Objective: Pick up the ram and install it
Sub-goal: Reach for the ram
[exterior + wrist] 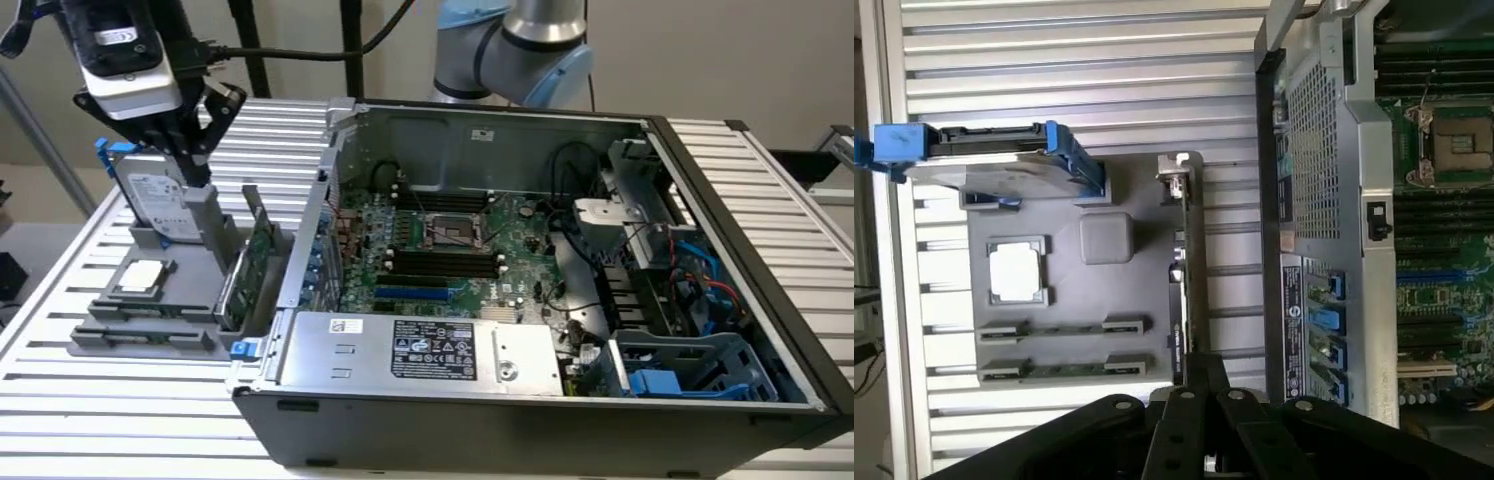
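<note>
Two ram sticks (1062,327) lie flat in the grey holder (1109,290) on the worktop (1054,60). The tool (195,168), drawn narrow and empty, hangs above the holder. A clean pick needs it opened, squared across one stick's long edges, and clear of the upright card (1176,300).

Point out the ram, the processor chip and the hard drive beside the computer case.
ram (1059,370): wrist view, middle of the green stick's long edge.
processor chip (1017,270): wrist view, centre of its silver lid.
hard drive (163,205): exterior view, on its labelled face.
</note>
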Motion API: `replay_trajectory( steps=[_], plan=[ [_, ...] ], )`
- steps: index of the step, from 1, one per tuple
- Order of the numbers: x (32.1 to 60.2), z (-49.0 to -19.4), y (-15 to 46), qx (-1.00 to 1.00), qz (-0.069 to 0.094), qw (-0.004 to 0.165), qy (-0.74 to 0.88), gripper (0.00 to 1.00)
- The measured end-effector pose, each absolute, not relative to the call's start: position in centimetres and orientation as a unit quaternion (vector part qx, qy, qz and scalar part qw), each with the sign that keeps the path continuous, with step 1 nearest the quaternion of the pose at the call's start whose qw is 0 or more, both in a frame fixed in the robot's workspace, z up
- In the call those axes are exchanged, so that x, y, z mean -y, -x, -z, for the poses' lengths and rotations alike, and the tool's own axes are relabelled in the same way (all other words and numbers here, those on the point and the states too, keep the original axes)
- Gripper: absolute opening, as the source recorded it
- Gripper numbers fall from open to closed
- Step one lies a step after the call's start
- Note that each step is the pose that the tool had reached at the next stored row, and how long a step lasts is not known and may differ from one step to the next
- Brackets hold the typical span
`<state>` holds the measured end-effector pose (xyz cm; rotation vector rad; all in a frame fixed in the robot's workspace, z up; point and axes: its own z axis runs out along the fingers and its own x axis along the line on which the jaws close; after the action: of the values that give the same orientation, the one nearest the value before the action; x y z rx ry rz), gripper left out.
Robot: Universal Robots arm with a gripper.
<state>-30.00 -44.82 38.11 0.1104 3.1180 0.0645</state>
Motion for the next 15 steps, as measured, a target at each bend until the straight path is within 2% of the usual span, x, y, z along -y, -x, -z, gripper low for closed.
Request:
replay_trajectory(
  steps=[15],
  plan=[
    [45.3,-37.7,36.8,-0.999,-0.016,0.011,-0.035,0.0]
  ],
)
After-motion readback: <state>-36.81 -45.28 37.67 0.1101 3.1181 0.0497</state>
